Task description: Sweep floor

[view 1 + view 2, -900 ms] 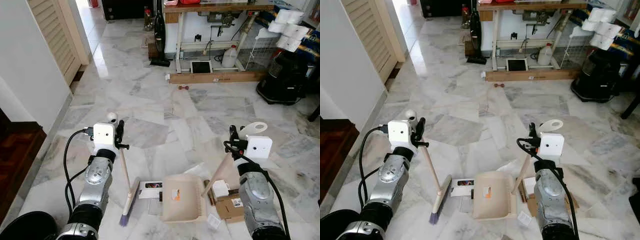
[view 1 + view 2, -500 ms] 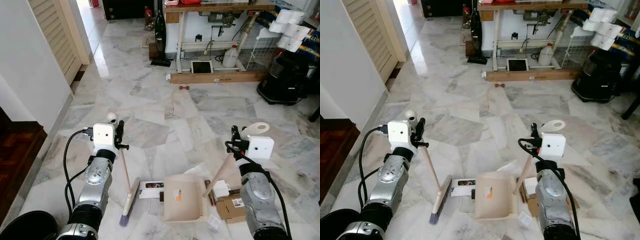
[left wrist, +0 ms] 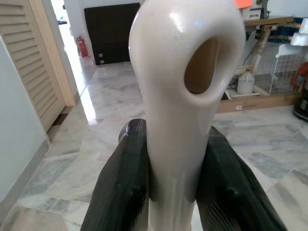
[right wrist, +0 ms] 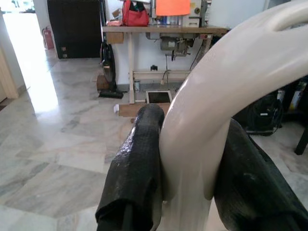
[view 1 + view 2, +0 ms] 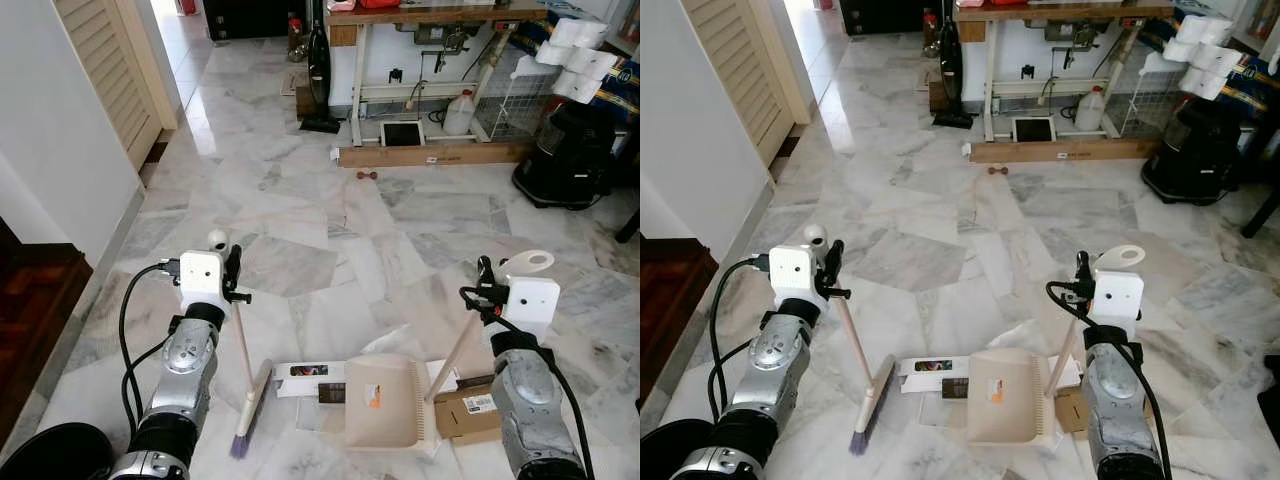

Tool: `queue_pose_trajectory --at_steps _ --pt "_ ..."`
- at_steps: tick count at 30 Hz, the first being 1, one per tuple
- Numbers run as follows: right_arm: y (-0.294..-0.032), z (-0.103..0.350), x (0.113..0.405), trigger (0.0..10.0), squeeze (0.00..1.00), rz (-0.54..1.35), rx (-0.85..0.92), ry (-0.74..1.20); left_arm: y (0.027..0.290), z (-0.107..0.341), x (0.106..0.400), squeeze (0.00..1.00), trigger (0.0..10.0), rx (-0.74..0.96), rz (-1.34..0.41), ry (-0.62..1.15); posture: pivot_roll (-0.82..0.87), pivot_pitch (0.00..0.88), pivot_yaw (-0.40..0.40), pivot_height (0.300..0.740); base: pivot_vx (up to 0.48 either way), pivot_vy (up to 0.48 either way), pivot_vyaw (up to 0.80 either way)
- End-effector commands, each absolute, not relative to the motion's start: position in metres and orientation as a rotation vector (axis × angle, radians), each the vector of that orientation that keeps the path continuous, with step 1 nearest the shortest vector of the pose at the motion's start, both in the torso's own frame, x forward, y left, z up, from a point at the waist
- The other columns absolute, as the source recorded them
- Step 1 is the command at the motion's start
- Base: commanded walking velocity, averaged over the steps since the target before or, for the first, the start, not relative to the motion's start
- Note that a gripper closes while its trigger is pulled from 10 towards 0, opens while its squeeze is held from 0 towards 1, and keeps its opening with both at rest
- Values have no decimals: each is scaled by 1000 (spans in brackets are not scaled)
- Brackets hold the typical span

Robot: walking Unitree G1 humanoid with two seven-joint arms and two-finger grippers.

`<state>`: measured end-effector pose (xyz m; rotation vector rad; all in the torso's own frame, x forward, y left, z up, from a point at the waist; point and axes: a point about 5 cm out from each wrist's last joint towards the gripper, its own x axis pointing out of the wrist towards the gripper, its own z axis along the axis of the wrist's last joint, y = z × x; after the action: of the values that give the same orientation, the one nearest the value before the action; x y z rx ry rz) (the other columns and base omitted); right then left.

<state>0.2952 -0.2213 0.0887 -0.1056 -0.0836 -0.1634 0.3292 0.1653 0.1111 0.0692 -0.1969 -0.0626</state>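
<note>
My left gripper (image 5: 232, 283) is shut on the cream handle of a broom (image 5: 250, 400), which slants down to purple bristles on the marble floor. In the left wrist view, black fingers (image 3: 122, 183) clamp the looped handle end. My right gripper (image 5: 487, 287) is shut on the handle of a beige dustpan (image 5: 385, 400) that lies flat on the floor between the arms. Its fingers (image 4: 137, 163) pinch the curved handle. Litter lies around the pan: a flat white box (image 5: 300, 372), a dark packet (image 5: 330, 392) and a cardboard box (image 5: 470, 412) at its right edge.
A sewing table (image 5: 440, 15) with a wooden plank (image 5: 435, 155), a white jug (image 5: 460, 112) and an upright vacuum (image 5: 320, 70) stands at the back. A black appliance (image 5: 575, 150) sits back right. The white wall and a dark wooden step (image 5: 30, 310) border the left.
My right arm has moved right and nearer, dragging the dustpan right, partly over the cardboard box. My left arm and the broom have shifted slightly left.
</note>
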Motion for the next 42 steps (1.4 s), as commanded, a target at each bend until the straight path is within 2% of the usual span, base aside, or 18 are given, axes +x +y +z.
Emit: queue_pose_trajectory --at_steps 1,10,18,42 --pt "-223 82 291 10000 0 -168 -129 -48 170 121 330 0 10000 97 -50 -245 -64 43 50 740 0 0 0" --pt "-237 65 276 10000 0 -213 -176 45 171 119 328 0 10000 103 -48 -240 -70 56 48 740 0 0 0" --pt "-236 58 270 10000 0 -211 -178 77 169 118 327 0 10000 100 -52 -241 -71 56 49 740 0 0 0" --pt "-220 58 290 10000 0 -144 -202 72 168 120 328 0 10000 99 -54 -243 -52 48 44 740 0 0 0"
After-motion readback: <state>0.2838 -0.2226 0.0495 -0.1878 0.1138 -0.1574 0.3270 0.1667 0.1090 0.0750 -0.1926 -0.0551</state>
